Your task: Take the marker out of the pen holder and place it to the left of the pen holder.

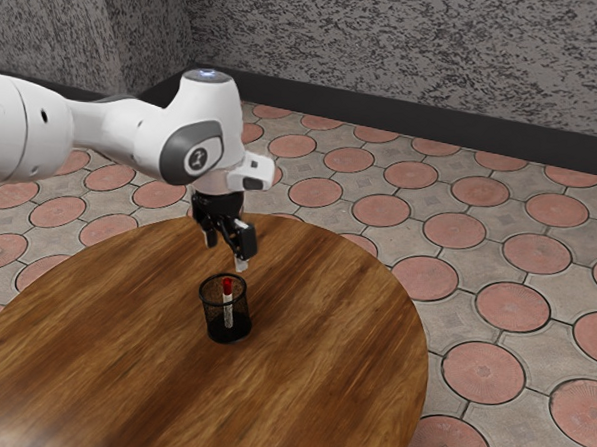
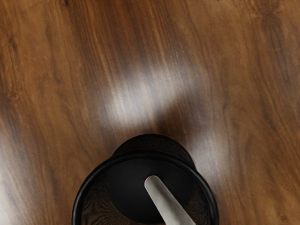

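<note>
In the exterior view my gripper (image 1: 227,254) hangs above the pen holder, its two fingers spread apart with nothing between them. The pen holder (image 1: 230,332) is a black mesh cup standing upright on the table. Inside it leans the marker (image 1: 228,311), white with a red top end that reaches about the rim, just below the fingertips. The wrist view has the pen holder's dark round rim (image 2: 82,192) under the hand, and the marker's pale body (image 2: 167,201) slants within it.
The round wooden table (image 1: 323,335) extends around the holder, its curved edge beyond the gripper. Behind it are a tiled floor (image 1: 453,230) and a grey patterned wall (image 1: 417,60). The arm reaches in from the exterior view's left.
</note>
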Robot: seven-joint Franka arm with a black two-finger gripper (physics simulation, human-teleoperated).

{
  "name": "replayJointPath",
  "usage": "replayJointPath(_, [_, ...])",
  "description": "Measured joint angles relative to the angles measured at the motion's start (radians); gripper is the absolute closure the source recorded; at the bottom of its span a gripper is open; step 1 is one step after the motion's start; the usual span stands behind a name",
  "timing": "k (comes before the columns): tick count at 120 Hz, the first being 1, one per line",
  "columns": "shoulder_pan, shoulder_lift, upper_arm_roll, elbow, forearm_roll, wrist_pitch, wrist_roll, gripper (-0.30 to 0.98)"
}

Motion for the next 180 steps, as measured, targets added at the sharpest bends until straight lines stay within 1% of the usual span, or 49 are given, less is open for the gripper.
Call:
replayJointPath(25, [-0.047,-0.048,0.006,-0.083,0.012,0.076,0.051,0.05])
replayJointPath(50, [-0.049,-0.128,0.010,-0.203,0.025,0.105,0.086,0.07])
replayJointPath(73, [-0.052,-0.128,0.011,-0.225,0.060,0.116,0.110,0.10])
replayJointPath(92, [-0.083,-0.107,0.009,-0.219,0.095,0.133,0.124,0.13])
replayJointPath(116, [-0.081,-0.102,0.011,-0.218,0.112,0.148,0.137,0.28])
replayJointPath(136, [-0.085,-0.097,0.011,-0.219,0.118,0.154,0.146,0.35])
replayJointPath(180, [-0.085,-0.090,0.011,-0.219,0.134,0.177,0.159,0.56])
